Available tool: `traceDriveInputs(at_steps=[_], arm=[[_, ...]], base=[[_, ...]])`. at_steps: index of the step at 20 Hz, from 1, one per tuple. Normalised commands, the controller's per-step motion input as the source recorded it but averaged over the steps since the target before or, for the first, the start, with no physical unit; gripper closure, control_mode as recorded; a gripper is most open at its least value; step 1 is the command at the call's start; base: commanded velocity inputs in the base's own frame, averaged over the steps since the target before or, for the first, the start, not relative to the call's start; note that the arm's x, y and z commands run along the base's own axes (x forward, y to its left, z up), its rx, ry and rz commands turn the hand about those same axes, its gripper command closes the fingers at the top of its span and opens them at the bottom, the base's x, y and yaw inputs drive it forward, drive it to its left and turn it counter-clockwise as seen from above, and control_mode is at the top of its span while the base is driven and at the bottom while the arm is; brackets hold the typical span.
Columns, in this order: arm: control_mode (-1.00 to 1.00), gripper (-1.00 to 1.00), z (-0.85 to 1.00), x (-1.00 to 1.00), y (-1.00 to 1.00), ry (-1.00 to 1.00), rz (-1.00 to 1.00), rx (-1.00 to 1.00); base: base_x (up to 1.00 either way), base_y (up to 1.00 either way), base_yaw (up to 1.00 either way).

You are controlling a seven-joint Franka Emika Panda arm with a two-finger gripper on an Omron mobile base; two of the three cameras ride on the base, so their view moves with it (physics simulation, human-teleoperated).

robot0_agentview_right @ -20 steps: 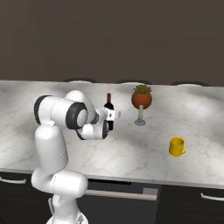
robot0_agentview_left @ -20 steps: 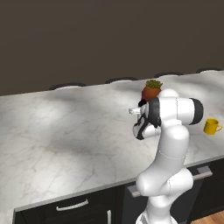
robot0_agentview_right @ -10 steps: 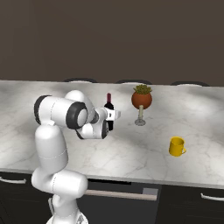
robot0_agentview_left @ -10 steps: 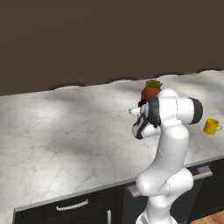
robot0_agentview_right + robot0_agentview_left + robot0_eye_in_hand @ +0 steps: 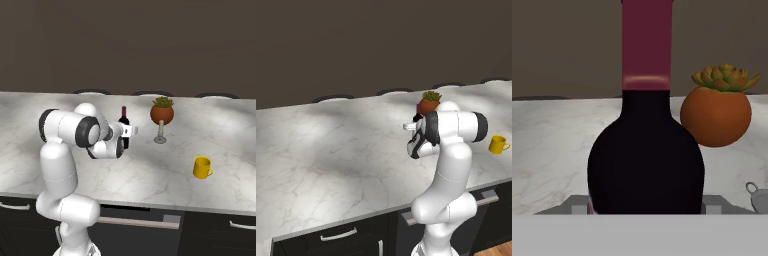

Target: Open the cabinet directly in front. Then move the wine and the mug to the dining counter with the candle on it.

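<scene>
1. A long white-grey marbled table (image 5: 331,150) is seen running across both base views, with dark cabinet fronts (image 5: 341,240) and pale handles below its front edge.
2. A plain dark wall (image 5: 128,45) is seen behind the table, and the dark tops of chair backs (image 5: 91,92) are seen along its far edge.
3. A strip of wooden floor (image 5: 496,250) is visible at the lower right corner of the left base view.
4. The bottle (image 5: 123,125) is standing upright on the table, just left of the candle (image 5: 162,114) in the right base view.
5. The candle is a thin pale stick on a small clear foot; the red-brown ball with a green tuft behind it is a potted plant.
6. The hand (image 5: 131,131) is held level at the body of the bottle; in the hand view the dark bottle body lies between the two grey fingertips (image 5: 572,204).
7. The fingers are spread wide to either side of the bottle; whether they press on the glass cannot be told.
8. The mug (image 5: 202,167) is standing on the table well to the right of the candle, apart from everything else.
9. Compared with the frames of a second ago, nothing is seen to have shifted: arm, bottle, candle and mug are in the same places.
10. The inside of the mug cannot be seen.
</scene>
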Motion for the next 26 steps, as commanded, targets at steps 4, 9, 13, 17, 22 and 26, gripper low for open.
traceDriveInputs(at_steps=[4, 9, 13, 17, 22, 26], arm=[[-1.0, -1.0, 0.0, 0.0, 0.0, 0.0, 0.0, 0.0], [-1.0, -1.0, 0.22, -0.04, 0.0, 0.0, 0.0, 0.0], [-1.0, -1.0, 0.95, -0.25, 0.0, 0.0, -0.01, 0.01], [-1.0, -1.0, 1.0, -0.32, 0.0, 0.0, 0.0, 0.0], [-1.0, -1.0, 1.0, -0.56, 0.0, 0.0, 0.0, 0.01], [-1.0, -1.0, 1.0, -0.89, 0.0, 0.08, 0.0, 0.04]], base=[[0.0, 0.0, 0.0], [0.0, 0.0, 0.0], [0.0, 0.0, 0.0], [0.0, 0.0, 0.0], [0.0, 0.0, 0.0], [0.0, 0.0, 0.0]])
